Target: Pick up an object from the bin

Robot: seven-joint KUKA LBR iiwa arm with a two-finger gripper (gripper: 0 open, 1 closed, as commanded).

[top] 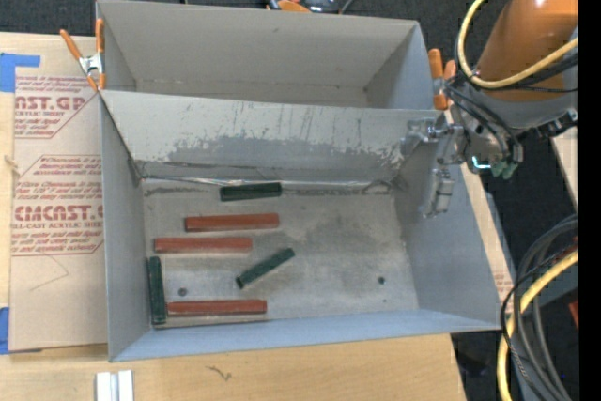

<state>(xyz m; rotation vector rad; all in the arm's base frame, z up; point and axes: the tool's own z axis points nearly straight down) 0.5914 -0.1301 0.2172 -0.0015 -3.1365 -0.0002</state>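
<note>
Hand (439, 188) hangs at the bin's (282, 61) right wall (spread or pressed together, I cannot tell), holding nothing visible. Nearest, though well apart, lies a slanted dark green bar (265, 267) mid-floor; best straddle its narrow width, avoiding the red-brown bars (232, 222).

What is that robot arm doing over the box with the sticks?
It is meant to pick one thing out of the grey bin. Its gripper hangs by the bin's right wall, away from everything. Three red-brown bars and three dark green bars lie untouched on the floor, toward the left.
</note>
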